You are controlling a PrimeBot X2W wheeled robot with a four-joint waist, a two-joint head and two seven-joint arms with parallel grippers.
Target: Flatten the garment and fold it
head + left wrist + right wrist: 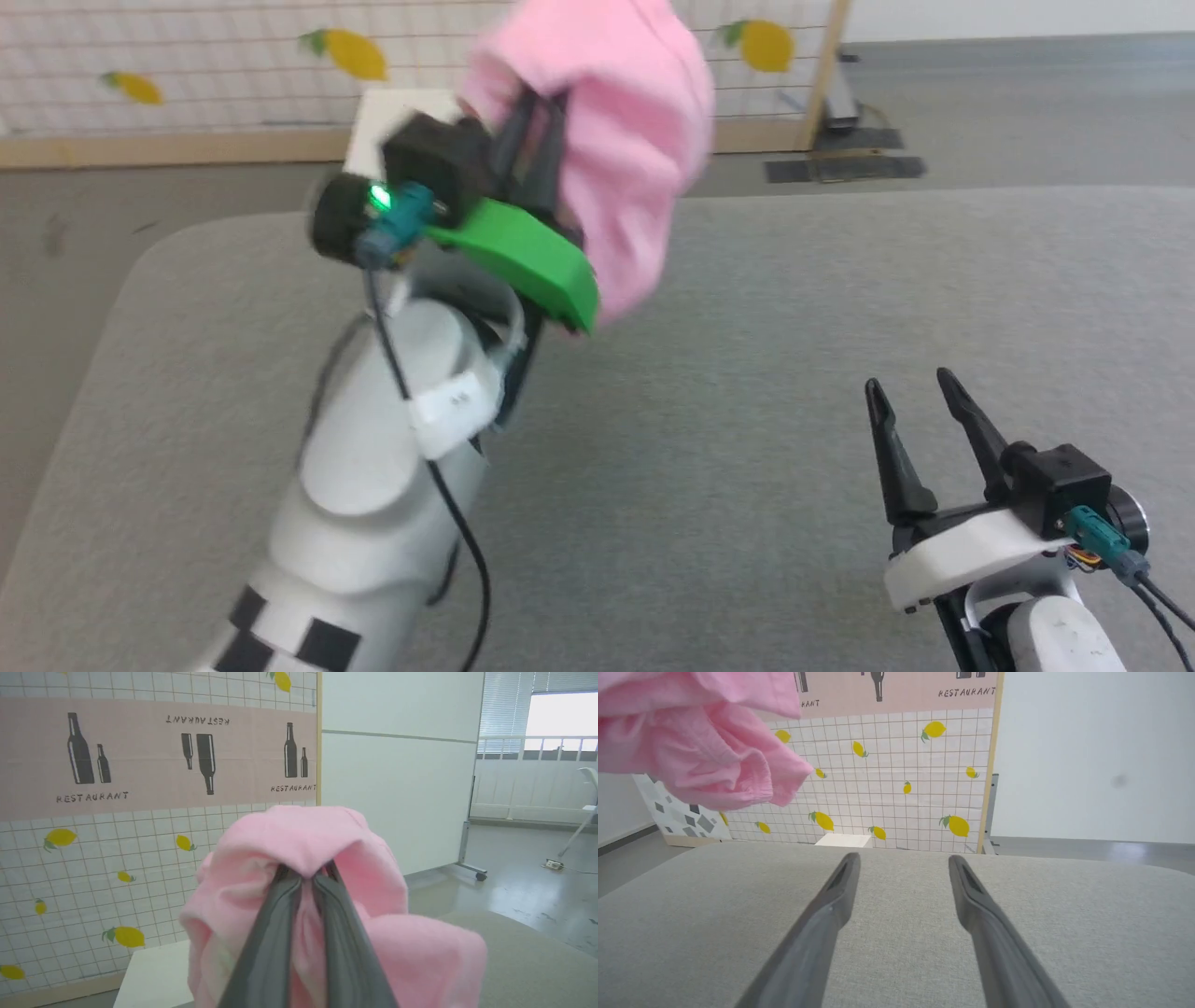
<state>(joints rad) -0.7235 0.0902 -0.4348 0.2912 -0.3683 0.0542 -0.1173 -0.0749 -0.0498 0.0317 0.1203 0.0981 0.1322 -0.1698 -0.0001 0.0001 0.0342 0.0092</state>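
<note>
The garment (pixel 621 131) is a bunched light pink cloth held high above the grey padded surface (pixel 747 392). My left gripper (pixel 537 103) is shut on it, raised at the upper middle of the head view. In the left wrist view the two fingers close together under a fold of the pink garment (pixel 299 844), which drapes over and around them. My right gripper (pixel 910 387) stands open low at the right, nothing between its fingers, apart from the cloth. In the right wrist view the garment (pixel 700 742) hangs at the upper left above the surface, ahead of my right gripper (pixel 903 861).
The grey surface (pixel 896 914) has a rounded far-left corner. Behind it stand a tiled panel with lemon prints (pixel 887 779), a small white block (pixel 401 107) and a white partition (pixel 397 765) on wheels. Grey floor lies beyond.
</note>
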